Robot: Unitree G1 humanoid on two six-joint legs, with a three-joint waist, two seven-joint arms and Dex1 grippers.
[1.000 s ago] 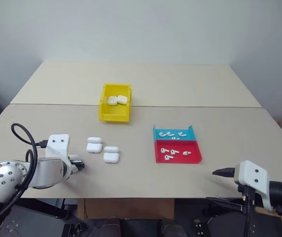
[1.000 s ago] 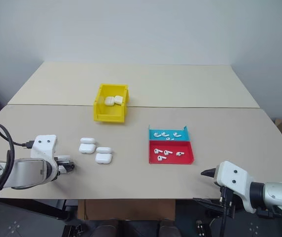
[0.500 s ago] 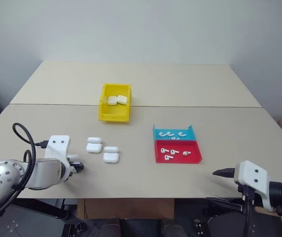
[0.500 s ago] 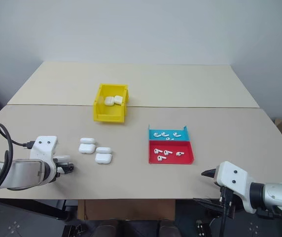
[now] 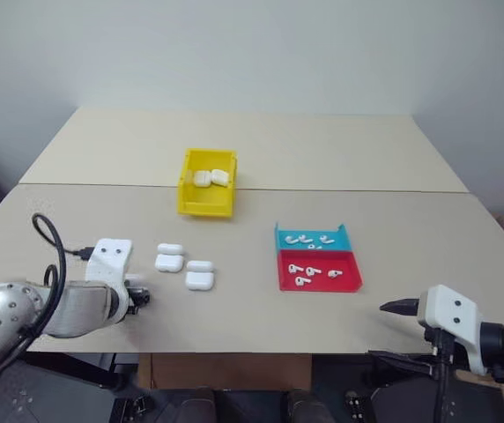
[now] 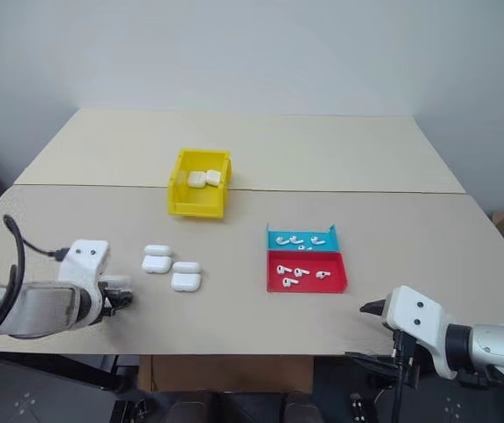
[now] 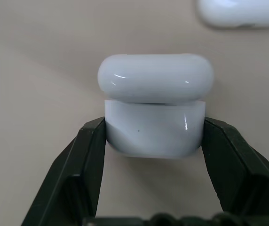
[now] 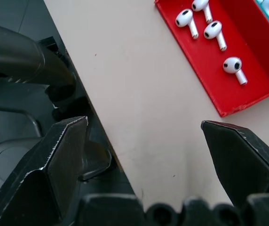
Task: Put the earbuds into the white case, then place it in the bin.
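White case (image 7: 154, 113) now sits pinched between the left gripper's (image 7: 154, 141) fingers, which were spread a second ago; right gripper (image 8: 144, 141) stays wide open.

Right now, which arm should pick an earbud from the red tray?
Right. The right gripper is open and empty, with the shallow red plastic tray of small glossy white stemmed earbuds just ahead. The left gripper is shut on a glossy white rounded case, far across the table.
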